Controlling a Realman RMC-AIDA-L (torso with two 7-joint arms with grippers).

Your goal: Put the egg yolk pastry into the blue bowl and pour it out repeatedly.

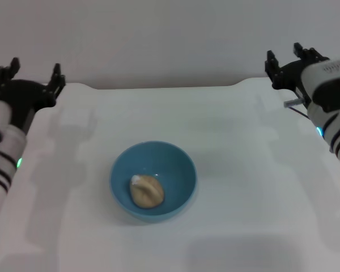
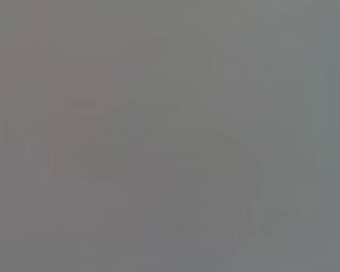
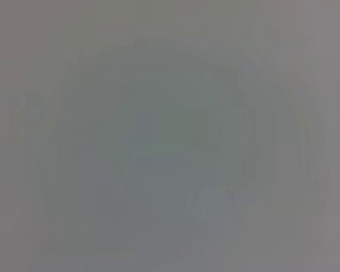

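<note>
Pastry, the egg yolk pastry (image 1: pixel 147 191), lies inside the blue bowl (image 1: pixel 178 164) mid-desk (image 1: pixel 243 215), likely awaiting a pour. Left gripper (image 1: pixel 29 75) and right gripper (image 1: pixel 287 56) sit far back, fingers apart, holding nothing.

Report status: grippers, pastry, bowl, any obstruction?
Left gripper open, parked far left. Right gripper open, parked far right. Pale tan doughy pastry inside glossy light-blue round bowl, upright, centre of white table. Nothing obstructing.

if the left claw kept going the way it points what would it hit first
Probably the back wall: the left claw, open at the table's far left corner, points up and away, not toward the blue bowl. Depth is unclear.
</note>
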